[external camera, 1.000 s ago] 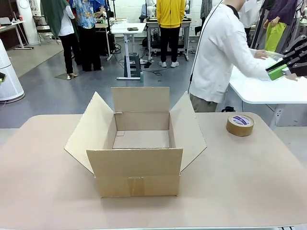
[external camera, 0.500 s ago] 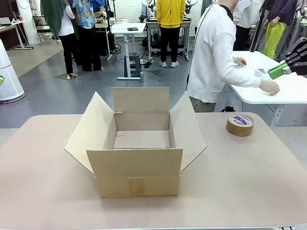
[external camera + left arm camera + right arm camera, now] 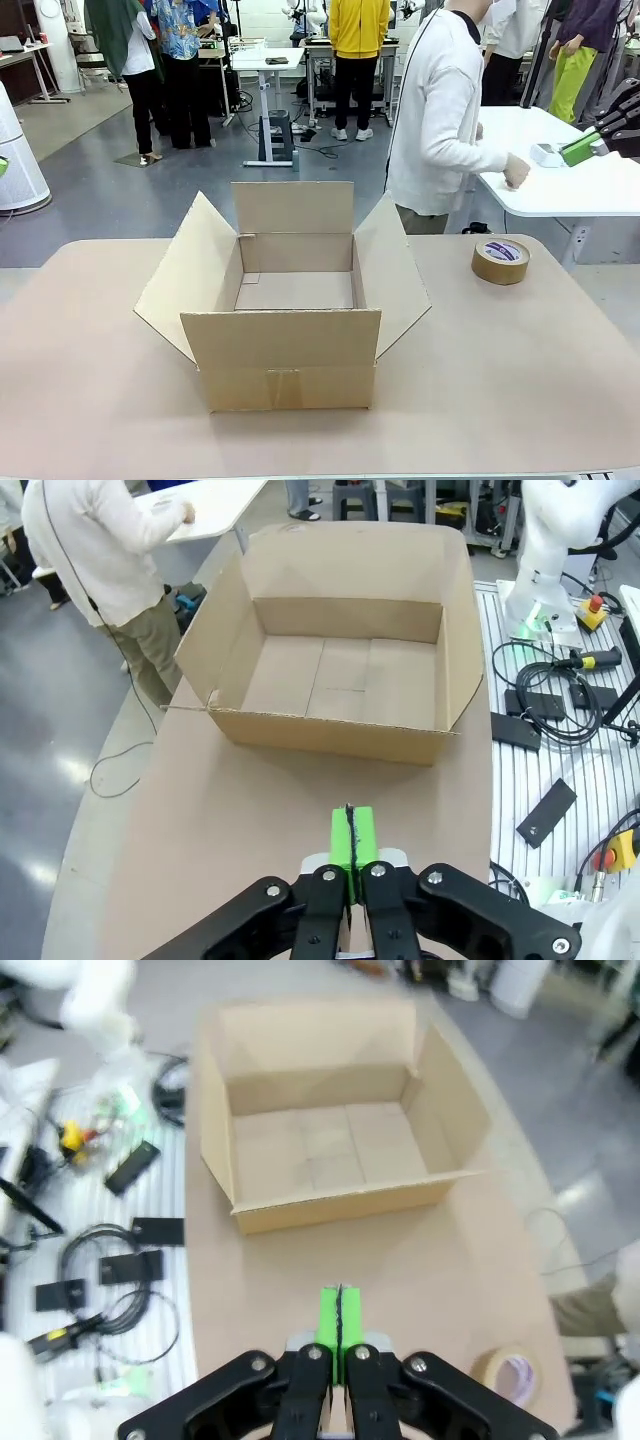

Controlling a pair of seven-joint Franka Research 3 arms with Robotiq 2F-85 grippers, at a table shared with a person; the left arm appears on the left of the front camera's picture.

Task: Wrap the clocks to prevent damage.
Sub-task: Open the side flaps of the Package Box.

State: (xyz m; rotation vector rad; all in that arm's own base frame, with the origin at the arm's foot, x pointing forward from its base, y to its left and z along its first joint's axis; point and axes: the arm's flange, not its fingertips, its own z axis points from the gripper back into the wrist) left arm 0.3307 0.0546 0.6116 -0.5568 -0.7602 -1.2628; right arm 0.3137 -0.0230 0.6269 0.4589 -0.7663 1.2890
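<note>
Left wrist view has my left gripper [image 3: 349,817] with its green pads pressed flat together and nothing caught between them, hanging over the light tan tabletop [image 3: 250,820] a little way back from the big brown cardboard box [image 3: 340,680]. Over on the front view the box [image 3: 290,300] sits a bit left of the middle of the table, all four flaps spread open, bare cardboard floor on show. Behind its right flap a person in a white long-sleeved top [image 3: 440,120] stands side-on, one hand [image 3: 517,172] resting on a white table [image 3: 590,190] further back. Right of the box, well apart from it, a brown roll of packing tape [image 3: 500,261] lies flat on my table. On that white table, near the person's hand, is a small whitish bundle [image 3: 546,154]; it's too small for me to say whether that's the wrapped clocks. My right gripper [image 3: 580,150] pokes in at the right edge, and the right wrist view shows its pads [image 3: 330,1315] clamped together on nothing, above the tabletop.
</note>
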